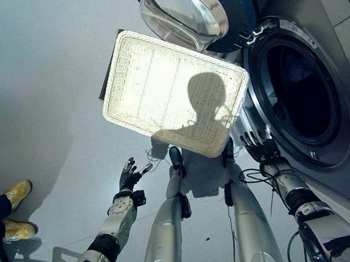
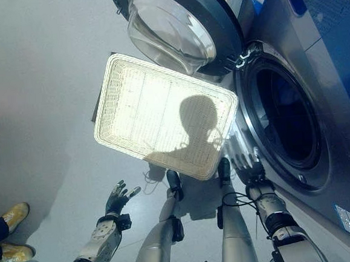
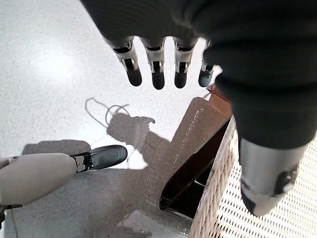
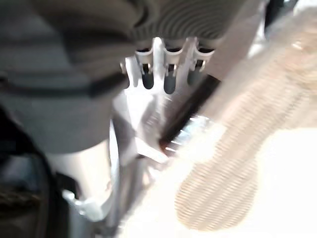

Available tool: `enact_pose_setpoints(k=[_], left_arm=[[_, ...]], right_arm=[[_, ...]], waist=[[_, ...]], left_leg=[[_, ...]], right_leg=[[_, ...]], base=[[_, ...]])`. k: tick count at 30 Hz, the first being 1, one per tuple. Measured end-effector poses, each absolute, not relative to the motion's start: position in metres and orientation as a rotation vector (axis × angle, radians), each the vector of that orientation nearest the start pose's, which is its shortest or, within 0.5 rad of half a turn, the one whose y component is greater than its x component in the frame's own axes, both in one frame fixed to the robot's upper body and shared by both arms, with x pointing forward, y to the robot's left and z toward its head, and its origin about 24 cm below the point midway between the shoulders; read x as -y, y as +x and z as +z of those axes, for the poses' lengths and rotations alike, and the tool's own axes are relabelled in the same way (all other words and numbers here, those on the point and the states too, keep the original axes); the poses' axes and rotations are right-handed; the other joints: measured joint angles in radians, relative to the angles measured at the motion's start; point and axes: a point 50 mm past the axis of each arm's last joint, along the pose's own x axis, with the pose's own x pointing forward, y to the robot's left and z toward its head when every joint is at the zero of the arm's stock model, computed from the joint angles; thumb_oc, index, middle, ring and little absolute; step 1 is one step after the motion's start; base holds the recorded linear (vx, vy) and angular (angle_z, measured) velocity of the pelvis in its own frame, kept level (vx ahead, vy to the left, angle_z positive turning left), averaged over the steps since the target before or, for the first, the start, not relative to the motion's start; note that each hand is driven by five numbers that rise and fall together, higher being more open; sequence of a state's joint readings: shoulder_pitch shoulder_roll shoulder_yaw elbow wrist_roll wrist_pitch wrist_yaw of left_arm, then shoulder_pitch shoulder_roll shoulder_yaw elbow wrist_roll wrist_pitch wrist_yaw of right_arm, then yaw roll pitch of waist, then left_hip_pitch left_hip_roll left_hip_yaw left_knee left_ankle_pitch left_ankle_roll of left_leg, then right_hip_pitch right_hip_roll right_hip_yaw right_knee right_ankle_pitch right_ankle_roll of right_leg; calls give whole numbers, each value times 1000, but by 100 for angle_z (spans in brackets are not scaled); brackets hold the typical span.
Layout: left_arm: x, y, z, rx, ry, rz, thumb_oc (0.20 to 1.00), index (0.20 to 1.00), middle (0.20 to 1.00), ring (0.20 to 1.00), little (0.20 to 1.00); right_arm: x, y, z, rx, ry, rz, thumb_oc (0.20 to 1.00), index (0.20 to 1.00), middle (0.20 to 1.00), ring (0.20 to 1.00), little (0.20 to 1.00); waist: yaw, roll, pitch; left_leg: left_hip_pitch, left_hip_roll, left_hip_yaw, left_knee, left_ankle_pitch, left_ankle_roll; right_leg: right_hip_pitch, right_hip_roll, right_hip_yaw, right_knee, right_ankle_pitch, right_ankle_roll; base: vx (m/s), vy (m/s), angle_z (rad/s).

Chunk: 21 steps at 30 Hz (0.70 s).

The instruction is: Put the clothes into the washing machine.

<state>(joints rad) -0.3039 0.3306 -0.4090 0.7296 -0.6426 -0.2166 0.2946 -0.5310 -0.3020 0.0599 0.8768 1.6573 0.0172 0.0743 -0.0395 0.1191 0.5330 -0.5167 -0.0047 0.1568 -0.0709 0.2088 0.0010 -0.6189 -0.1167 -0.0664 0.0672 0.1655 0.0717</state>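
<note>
Standing with its door (image 1: pixel 184 12) swung wide, the front-loading washing machine (image 1: pixel 318 95) shows a dark drum opening (image 1: pixel 299 91) in which no cloth can be made out. Just beside that opening, on the side away from the machine's body, a white wicker laundry basket (image 1: pixel 175 88) sits raised well above the grey floor (image 1: pixel 38 87), one corner close under the glass bowl of the door; its woven bottom looks bare, with no garment to be seen on it. No clothes show in either hand, so where they are cannot be told from these views: they may already lie deep in the drum, out of sight. The left hand (image 1: pixel 129 176) hovers over the floor on the basket's near side, well away from the machine, fingers (image 3: pixel 157 69) straight and spread, holding nothing. The right hand (image 1: pixel 258 145) is raised between the basket's near corner and the machine's door rim, its fingers (image 4: pixel 168 79) also extended and holding nothing. At the edge of the floor farthest from the machine, a person's yellow shoes (image 1: pixel 14 210) stand clear of the work. Judging by the task, clothes would be light, limp and easily bunched, apt to trail and snag on the wicker or on the door rim; a gathered pinch near the middle of a garment would carry it best. The loading looks done or nearly so, with the door left to shut.
</note>
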Motion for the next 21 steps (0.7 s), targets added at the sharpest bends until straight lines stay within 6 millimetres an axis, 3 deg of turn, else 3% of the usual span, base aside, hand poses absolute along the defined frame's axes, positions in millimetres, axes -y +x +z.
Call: enact_pose_setpoints(k=[7,11,15,17,18,21], left_arm=[[-179,278,-41,-358,-97,216,1000,1000,1000,1000,1000],[-185,274,-49,-393,-100,202,1000,1000,1000,1000,1000],[-194,269,-58,-432,-111,189,1000,1000,1000,1000,1000],[-194,269,-58,-432,-111,189,1000,1000,1000,1000,1000],[-200,260,-67,-478,-122,192,1000,1000,1000,1000,1000],[-200,260,-67,-478,-122,192,1000,1000,1000,1000,1000]], right_arm=[[190,325,-11,-339,1093,-212,1000,1000,1000,1000,1000],[189,316,-26,-422,762,-213,1000,1000,1000,1000,1000],[198,294,-54,-537,585,-255,1000,1000,1000,1000,1000],[198,294,-54,-537,585,-255,1000,1000,1000,1000,1000],[209,276,-69,-598,428,-268,1000,1000,1000,1000,1000],[209,276,-69,-598,428,-268,1000,1000,1000,1000,1000]], waist=[[2,1,0],[3,0,0],[4,2,-2],[4,2,-2],[8,1,-5],[8,1,-5]], left_leg=[[35,1,-24,5,4,-1],[110,3,-54,9,-1,-7],[171,11,-90,20,-11,-21],[171,11,-90,20,-11,-21],[198,16,-113,33,-14,-26],[198,16,-113,33,-14,-26]], right_leg=[[52,-2,-29,2,-6,-7],[129,-2,-44,30,-40,-3],[199,5,-61,66,-76,-10],[199,5,-61,66,-76,-10],[235,12,-61,85,-97,-17],[235,12,-61,85,-97,-17]], base=[[-26,40,11],[-15,21,14],[-6,-5,24],[-6,-9,16],[-7,-10,25],[-9,-15,9]])
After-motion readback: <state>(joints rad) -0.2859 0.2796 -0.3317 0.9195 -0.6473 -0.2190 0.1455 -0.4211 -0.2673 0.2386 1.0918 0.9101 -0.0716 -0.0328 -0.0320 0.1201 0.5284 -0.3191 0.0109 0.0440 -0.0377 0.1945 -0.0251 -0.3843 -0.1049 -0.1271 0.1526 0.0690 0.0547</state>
